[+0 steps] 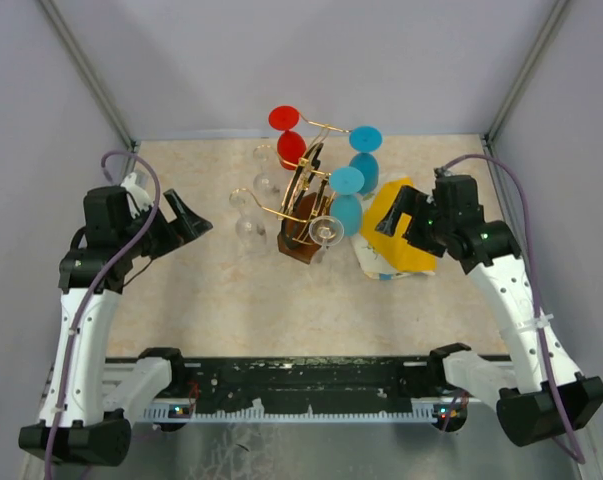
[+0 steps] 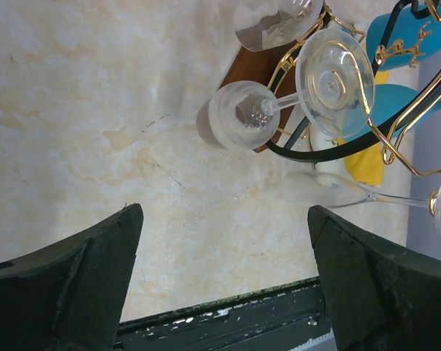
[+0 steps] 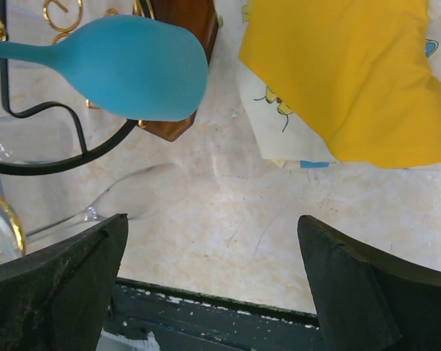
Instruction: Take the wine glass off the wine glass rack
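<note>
Removal is not begun: glasses (image 2: 246, 115) hang on the rack (image 1: 297, 244), while left pincer (image 2: 224, 213) and right pincer (image 3: 211, 219) stand apart, empty, beside it.

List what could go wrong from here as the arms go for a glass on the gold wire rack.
Crowding: the clear wine glass in front of the open left gripper hangs close to other glasses on the gold wire rack with a brown wooden base; pulling it could knock a neighbour off.
Tipping: tugging sideways against the hook might topple the rack.
Snagging: the yellow cloth lies close beside the rack, by the open right gripper, and could catch.
</note>
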`<action>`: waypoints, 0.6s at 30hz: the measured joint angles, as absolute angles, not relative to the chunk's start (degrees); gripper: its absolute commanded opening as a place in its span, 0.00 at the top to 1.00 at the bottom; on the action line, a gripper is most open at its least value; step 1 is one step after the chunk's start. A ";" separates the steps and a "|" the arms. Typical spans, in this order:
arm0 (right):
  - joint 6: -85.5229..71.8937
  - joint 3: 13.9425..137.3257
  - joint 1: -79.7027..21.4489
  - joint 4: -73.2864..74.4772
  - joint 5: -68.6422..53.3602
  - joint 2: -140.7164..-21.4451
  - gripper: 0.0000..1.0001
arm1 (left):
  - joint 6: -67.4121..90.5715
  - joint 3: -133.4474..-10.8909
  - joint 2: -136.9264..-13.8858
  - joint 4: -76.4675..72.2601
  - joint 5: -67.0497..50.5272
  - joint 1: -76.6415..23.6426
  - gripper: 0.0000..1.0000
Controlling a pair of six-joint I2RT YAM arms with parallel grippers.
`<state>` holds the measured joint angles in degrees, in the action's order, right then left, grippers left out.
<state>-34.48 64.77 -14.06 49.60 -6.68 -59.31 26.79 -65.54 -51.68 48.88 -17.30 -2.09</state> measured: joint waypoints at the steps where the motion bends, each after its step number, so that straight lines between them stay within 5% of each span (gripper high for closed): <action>1: -34.46 65.25 -14.06 49.89 -6.98 -59.05 0.01 | 26.76 -65.67 -51.83 48.84 -17.50 -2.09 0.00; 18: -36.03 65.54 -13.45 51.37 -10.85 -62.04 0.01 | 26.72 -64.90 -52.14 48.88 -18.70 -2.11 0.00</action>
